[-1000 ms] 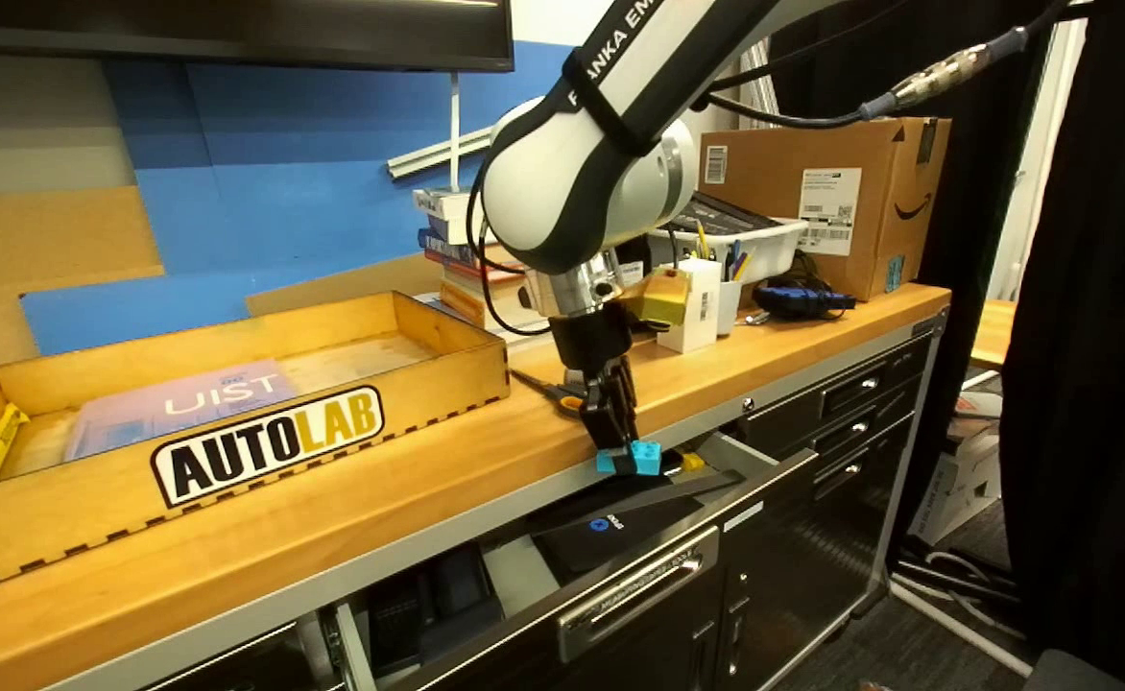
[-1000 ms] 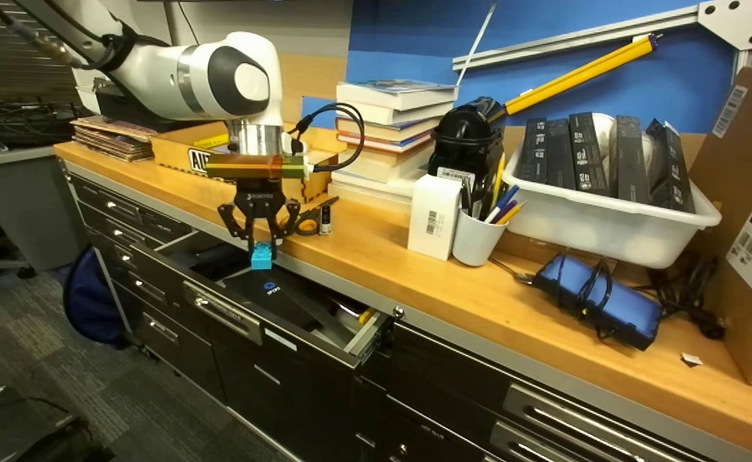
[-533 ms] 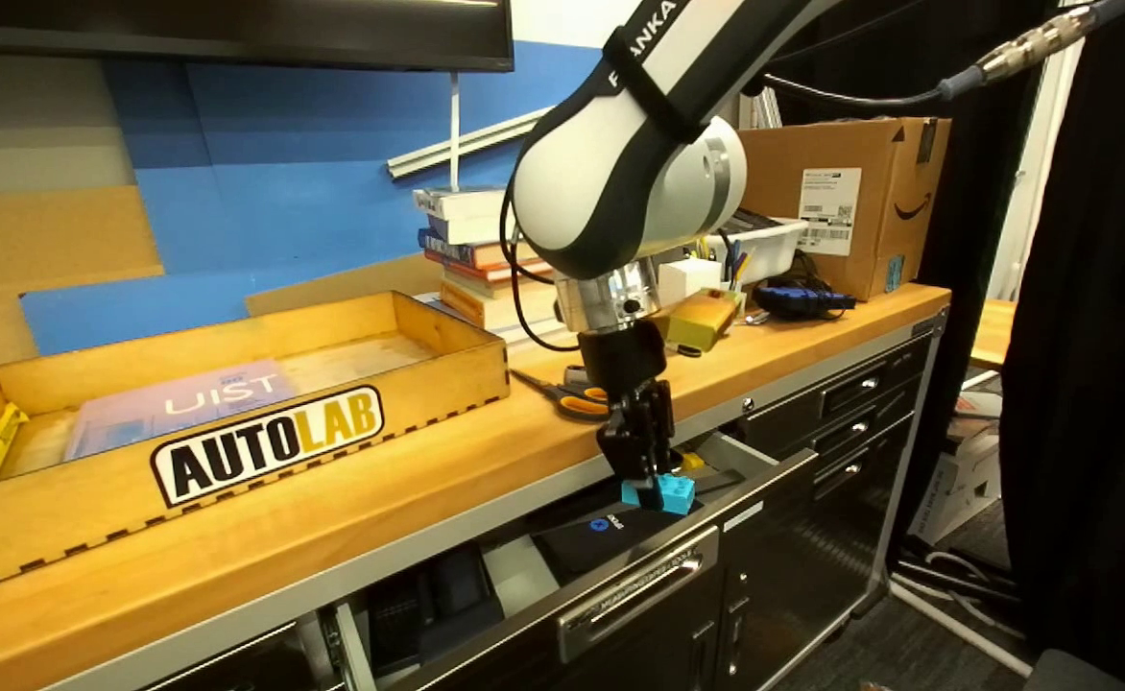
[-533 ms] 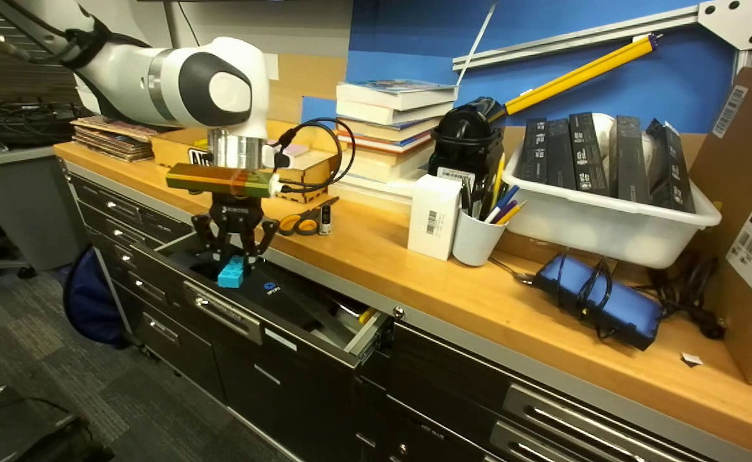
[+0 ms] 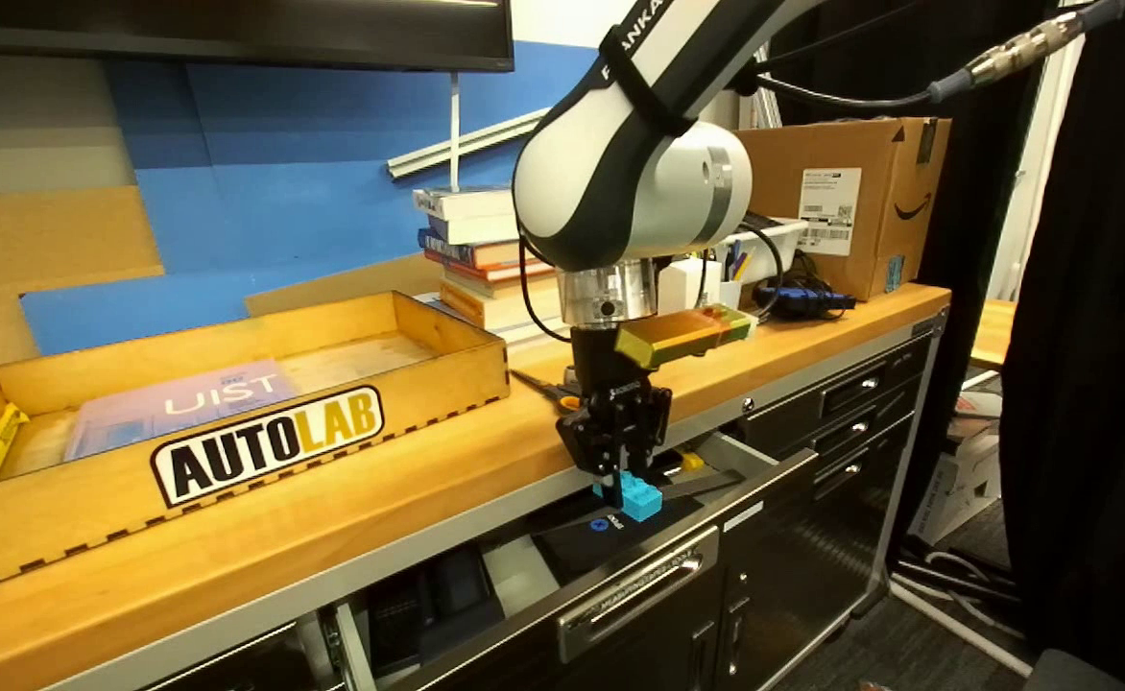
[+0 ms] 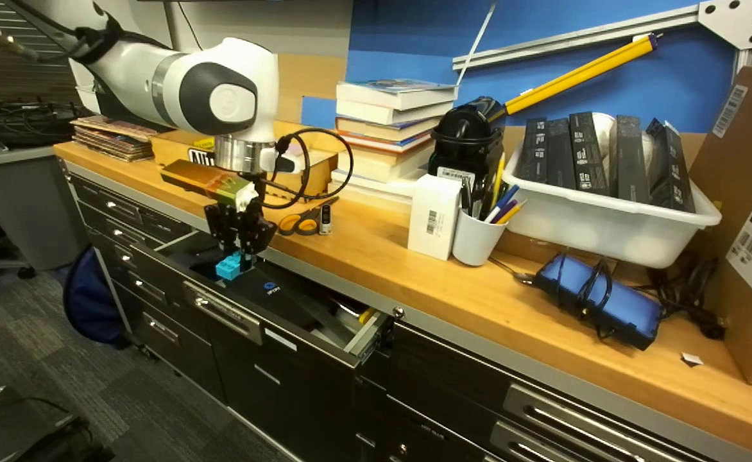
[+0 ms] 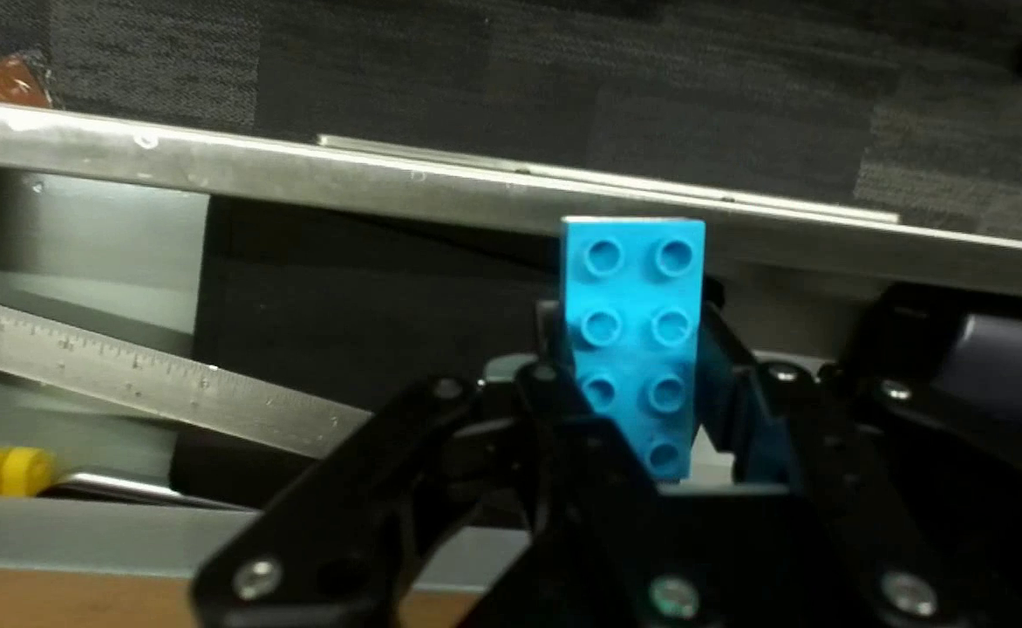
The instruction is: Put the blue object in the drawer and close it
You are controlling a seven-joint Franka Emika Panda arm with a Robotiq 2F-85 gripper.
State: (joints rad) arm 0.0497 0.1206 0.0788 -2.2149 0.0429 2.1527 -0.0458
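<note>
Brick (image 7: 635,323) in the grip of the jaws: under the bench (image 5: 466,446), the drawer (image 5: 519,576) stands pulled out, a case (image 5: 572,547) inside it and a ruler (image 7: 153,375) lying partly across the case. Above that case the jaws pinch the brick by its two long sides, nearer the bench-side end. The brick's long axis runs roughly front to back, its free end aimed at the drawer's front rim (image 7: 441,194); in the wrist view that end just overlaps the rim, while both exterior views show the brick inside it. Whether its underside touches the case cannot be told. Placing it looks to be the step in hand, and the forward end likely must clear the rim before release, with the push to close the drawer left for afterward.
</note>
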